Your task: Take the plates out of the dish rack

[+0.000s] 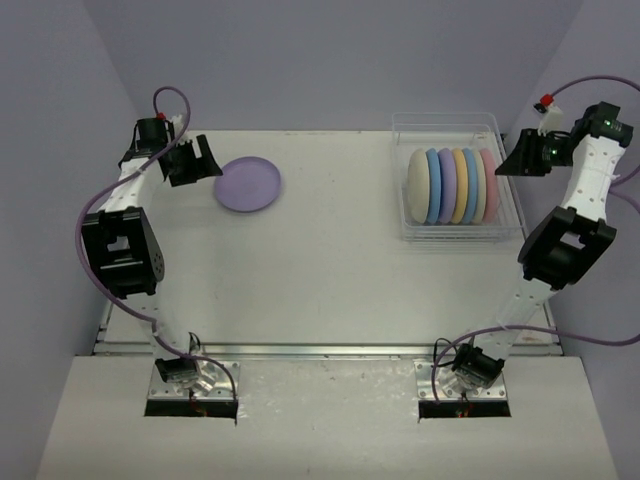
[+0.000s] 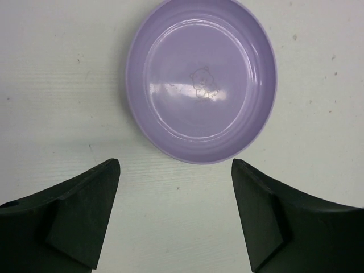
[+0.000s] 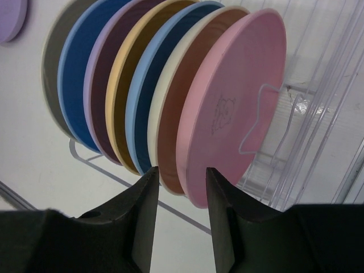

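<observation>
Status: one plate out, seven left. Lavender plate [image 1: 248,185] lies flat on the table [image 1: 320,270], upper left of the top view, well apart from the rack [image 1: 445,125] at upper right. My left pincer [image 2: 175,168] stands wide and empty, just short of that plate. Seven plates [image 1: 452,186] stand on edge in the rack. My right pincer [image 3: 181,170] is narrowed, just short of the rim of the pink plate [image 3: 239,96], the end one; it does not grip yet. By my estimate, unloading has barely begun.

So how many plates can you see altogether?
8. Seven plates stand on edge in the dish rack; one lavender plate lies flat on the table. None looks hidden.
</observation>
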`<state>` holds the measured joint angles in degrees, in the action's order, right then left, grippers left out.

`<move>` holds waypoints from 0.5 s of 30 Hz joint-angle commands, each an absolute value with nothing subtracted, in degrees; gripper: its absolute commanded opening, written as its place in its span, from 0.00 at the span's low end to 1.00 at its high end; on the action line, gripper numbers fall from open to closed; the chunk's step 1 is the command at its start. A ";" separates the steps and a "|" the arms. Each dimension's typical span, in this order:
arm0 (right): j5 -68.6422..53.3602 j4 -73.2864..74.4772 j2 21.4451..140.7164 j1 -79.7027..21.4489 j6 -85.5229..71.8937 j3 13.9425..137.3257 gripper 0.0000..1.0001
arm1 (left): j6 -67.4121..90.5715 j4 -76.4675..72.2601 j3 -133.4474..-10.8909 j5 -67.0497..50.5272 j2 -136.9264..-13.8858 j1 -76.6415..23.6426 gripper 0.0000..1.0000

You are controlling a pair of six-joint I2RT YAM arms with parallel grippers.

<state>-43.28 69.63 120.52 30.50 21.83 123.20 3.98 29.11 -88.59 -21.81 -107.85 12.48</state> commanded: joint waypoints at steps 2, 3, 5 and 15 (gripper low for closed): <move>-44.77 69.43 120.62 30.65 23.36 122.59 0.39 | 1.65 26.44 -86.06 -22.88 -101.89 11.76 0.78; -44.89 69.43 120.96 30.60 23.30 122.53 0.39 | 1.59 26.38 -85.82 -22.71 -101.43 11.70 0.78; -45.10 69.68 122.04 30.64 23.50 122.48 0.39 | 1.41 26.42 -85.48 -22.50 -100.71 11.51 0.78; -45.85 69.17 125.54 29.91 23.29 121.20 0.37 | 1.46 26.84 -85.57 -22.76 -99.52 11.25 0.79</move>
<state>-44.06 69.47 124.44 29.96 23.66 122.04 2.14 28.52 -85.49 -22.11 -102.97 11.75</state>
